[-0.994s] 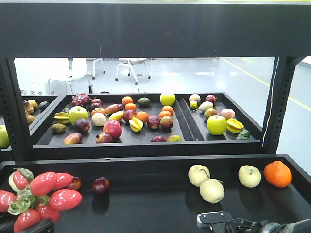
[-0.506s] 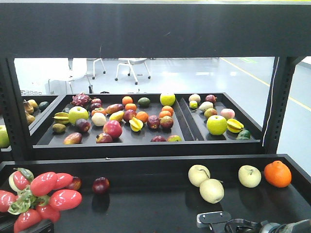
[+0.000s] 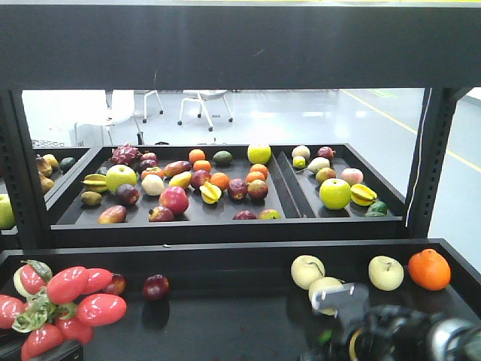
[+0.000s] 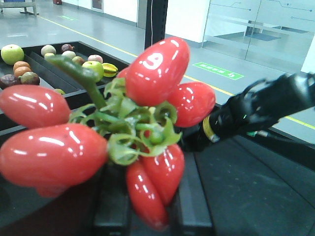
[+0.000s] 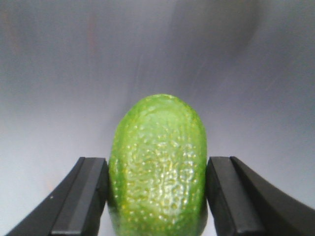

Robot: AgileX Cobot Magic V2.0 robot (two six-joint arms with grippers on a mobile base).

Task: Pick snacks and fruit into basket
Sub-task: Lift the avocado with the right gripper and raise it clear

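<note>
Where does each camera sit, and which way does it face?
Front view: at the robot's front, facing forward over the fruit trays; right arm low right.
Left wrist view: behind the left gripper, facing the red fruit cluster; fingers below.
Right wrist view: behind the right gripper, facing the green bumpy fruit it clamps.
Shared: front and left wrist both show cluster and right arm.

Right gripper [image 5: 157,196]: both black fingers [image 5: 81,196] pressed against the sides of the green bumpy fruit [image 5: 157,162]. Right arm [image 3: 398,335] sat lower right in the front view, blurred. Left gripper [image 4: 152,216] sat at bottom left, apparently clamped on the red fruit cluster [image 4: 147,123].
</note>
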